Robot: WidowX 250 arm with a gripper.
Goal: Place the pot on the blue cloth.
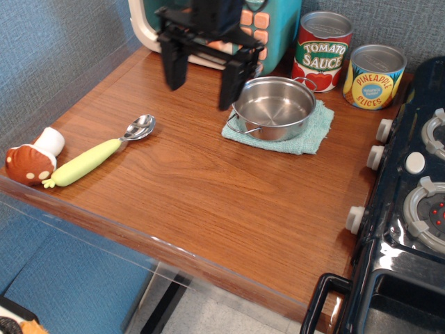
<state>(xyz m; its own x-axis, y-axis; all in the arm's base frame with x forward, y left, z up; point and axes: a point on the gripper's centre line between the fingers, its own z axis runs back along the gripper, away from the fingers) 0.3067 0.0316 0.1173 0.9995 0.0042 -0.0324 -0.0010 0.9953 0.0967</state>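
Note:
The shiny steel pot (272, 108) with thin wire handles sits upright on the pale aqua-blue cloth (310, 138) at the back of the wooden table. My gripper (201, 81) is black, open wide and empty. It hangs above the table to the left of the pot, clear of it, in front of the toy microwave.
A toy microwave (149, 21) stands at the back. A tomato sauce can (321, 51) and a pineapple slices can (374, 76) stand behind the pot. A spoon with a yellow-green handle (97, 156) and a toy mushroom (33, 158) lie at the left. A black toy stove (417, 202) is at the right.

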